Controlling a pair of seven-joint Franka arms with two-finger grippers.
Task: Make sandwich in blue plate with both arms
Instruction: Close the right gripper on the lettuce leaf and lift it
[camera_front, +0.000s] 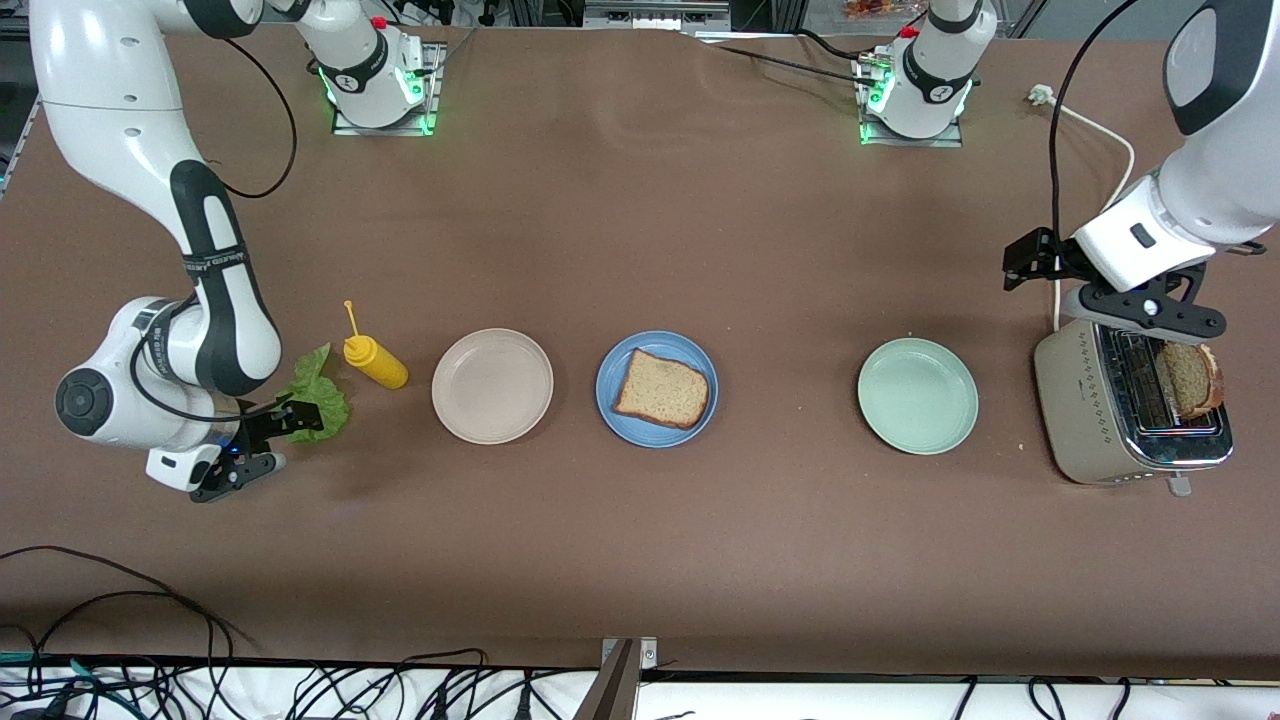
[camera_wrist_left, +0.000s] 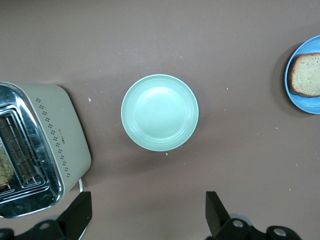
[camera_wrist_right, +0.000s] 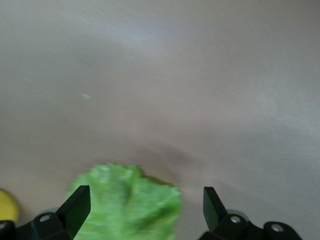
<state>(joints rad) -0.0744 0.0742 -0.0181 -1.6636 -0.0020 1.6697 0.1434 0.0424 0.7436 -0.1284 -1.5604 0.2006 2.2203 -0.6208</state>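
Observation:
The blue plate lies mid-table with one brown bread slice flat on it; both also show in the left wrist view, plate and slice. Another slice stands in a toaster slot. A ruffled green lettuce leaf lies on the table toward the right arm's end. My right gripper hangs low at the leaf's edge, open, and the leaf reaches in between its fingers, gripper. Over the toaster my left gripper is open and empty.
A beige plate and a yellow squeeze bottle lie between the lettuce and the blue plate. A mint-green plate sits between the blue plate and the silver toaster. Cables run along the table's near edge.

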